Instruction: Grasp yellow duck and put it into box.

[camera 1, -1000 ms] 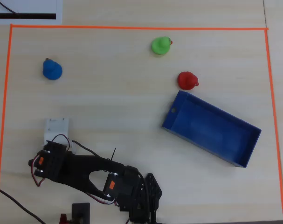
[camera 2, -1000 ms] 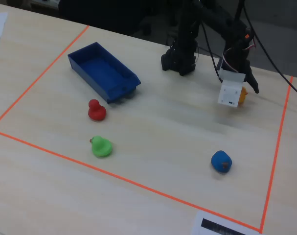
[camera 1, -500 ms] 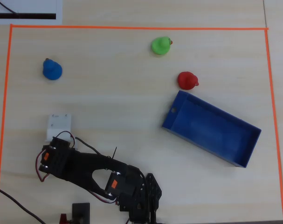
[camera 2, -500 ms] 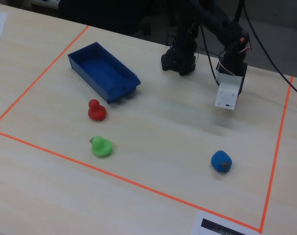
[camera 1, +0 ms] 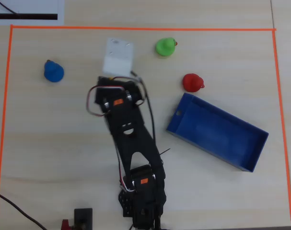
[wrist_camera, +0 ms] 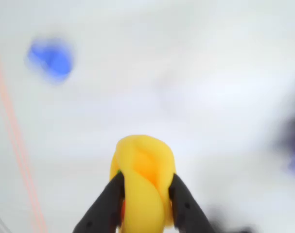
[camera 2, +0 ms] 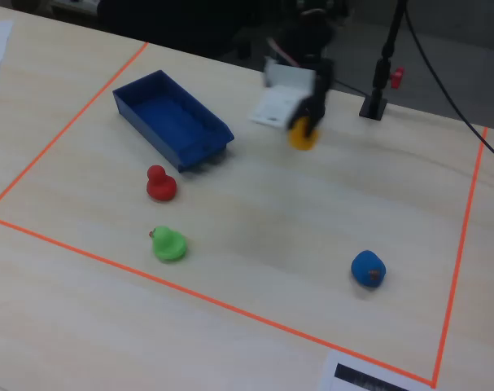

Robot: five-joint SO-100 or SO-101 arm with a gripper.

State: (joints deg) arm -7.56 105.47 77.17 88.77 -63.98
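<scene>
In the overhead view the box (camera 1: 217, 139) lies on the counter (camera 1: 64, 124) at 4 o'clock. The pincer (camera 2: 303, 129) sits at 12, between two ducks (camera 1: 53, 72) (camera 1: 165, 47); a third duck (camera 1: 192, 83) lies just beyond the box.

In the overhead view we see our arm (camera 1: 131, 143) stretched from its base at the 6 o'clock edge toward 12 o'clock, leaning slightly to 11, with the white wrist block at its far end. In the wrist view our gripper (wrist_camera: 143, 194) comes in from 6 o'clock, its two dark fingers (wrist_camera: 106, 204) pressed against the sides of the yellow duck (wrist_camera: 143, 179) and holding it raised.
</scene>
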